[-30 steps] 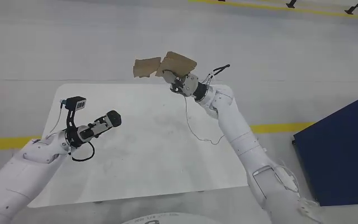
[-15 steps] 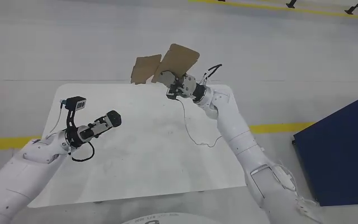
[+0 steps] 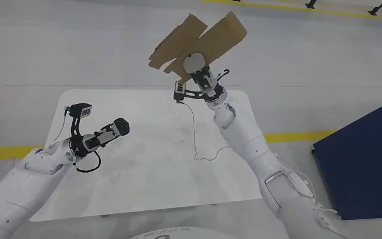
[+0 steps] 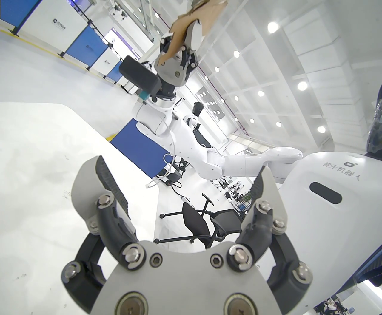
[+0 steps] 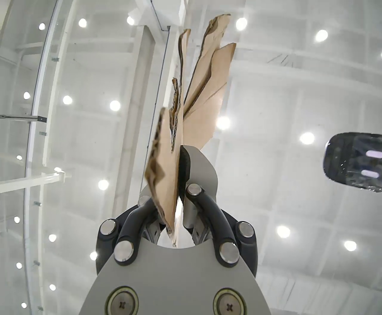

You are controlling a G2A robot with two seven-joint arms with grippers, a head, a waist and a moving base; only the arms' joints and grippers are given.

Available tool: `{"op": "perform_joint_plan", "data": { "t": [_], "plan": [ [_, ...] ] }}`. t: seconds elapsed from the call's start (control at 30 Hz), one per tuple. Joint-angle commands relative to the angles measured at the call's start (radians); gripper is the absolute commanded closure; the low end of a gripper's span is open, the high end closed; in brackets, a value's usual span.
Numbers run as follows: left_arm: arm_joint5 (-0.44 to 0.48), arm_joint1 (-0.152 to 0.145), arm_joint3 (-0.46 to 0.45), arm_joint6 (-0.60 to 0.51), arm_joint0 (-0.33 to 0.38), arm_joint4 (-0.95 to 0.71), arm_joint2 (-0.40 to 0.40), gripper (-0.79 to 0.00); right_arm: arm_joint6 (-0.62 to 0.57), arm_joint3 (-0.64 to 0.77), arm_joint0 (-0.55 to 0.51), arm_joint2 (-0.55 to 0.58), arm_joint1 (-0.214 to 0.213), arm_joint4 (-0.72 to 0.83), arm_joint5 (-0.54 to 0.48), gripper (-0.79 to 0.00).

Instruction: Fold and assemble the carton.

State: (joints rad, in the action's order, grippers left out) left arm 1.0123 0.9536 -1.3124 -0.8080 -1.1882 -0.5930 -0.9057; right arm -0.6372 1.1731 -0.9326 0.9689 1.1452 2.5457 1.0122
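Note:
A flat brown cardboard carton (image 3: 200, 40) is held high in the air above the far edge of the white table (image 3: 149, 173). My right gripper (image 3: 192, 64) is shut on its lower edge. Seen edge-on in the right wrist view, the carton (image 5: 194, 98) rises from between the fingers (image 5: 195, 167), its flaps fanning apart. The left wrist view shows the carton (image 4: 194, 15) far off, atop the raised right arm. My left gripper (image 4: 182, 182) is open with nothing between its fingers, and it hovers over the table's left side (image 3: 119, 126).
A thin cable (image 3: 196, 134) hangs from the right wrist down to the tabletop. A blue panel (image 3: 358, 161) stands on the floor to the right of the table. A black office chair (image 4: 203, 223) stands beyond the table edge.
My right arm has swung the carton upward and tilted it, so its flat face now turns toward the top camera. The left arm has stayed still.

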Motion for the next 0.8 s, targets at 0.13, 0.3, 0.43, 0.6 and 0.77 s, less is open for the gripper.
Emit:
{"op": "perform_joint_plan", "data": {
  "t": [0.13,0.3,0.43,0.6,0.77],
  "plan": [
    [0.0,0.0,0.0,0.0,0.0,0.0,0.0,-0.785,-0.024,0.047,-0.013,0.006,-0.017,0.15,0.0,0.0],
    [0.0,0.0,0.0,0.0,0.0,0.0,0.0,-0.785,-0.031,0.041,-0.015,0.015,-0.028,0.156,0.0,0.0],
    [0.0,0.0,0.0,0.0,0.0,0.0,0.0,-0.785,-0.078,-0.013,0.012,0.085,-0.038,-0.075,-0.044,0.0],
    [0.0,0.0,0.0,0.0,0.0,0.0,0.0,-0.785,-0.47,0.005,-0.029,0.121,-0.039,-0.746,-0.528,0.0],
    [0.0,0.0,0.0,0.0,0.0,0.0,0.0,-0.785,-0.601,-0.052,-0.015,0.126,-0.041,-1.053,-0.822,0.0]
  ]
}}
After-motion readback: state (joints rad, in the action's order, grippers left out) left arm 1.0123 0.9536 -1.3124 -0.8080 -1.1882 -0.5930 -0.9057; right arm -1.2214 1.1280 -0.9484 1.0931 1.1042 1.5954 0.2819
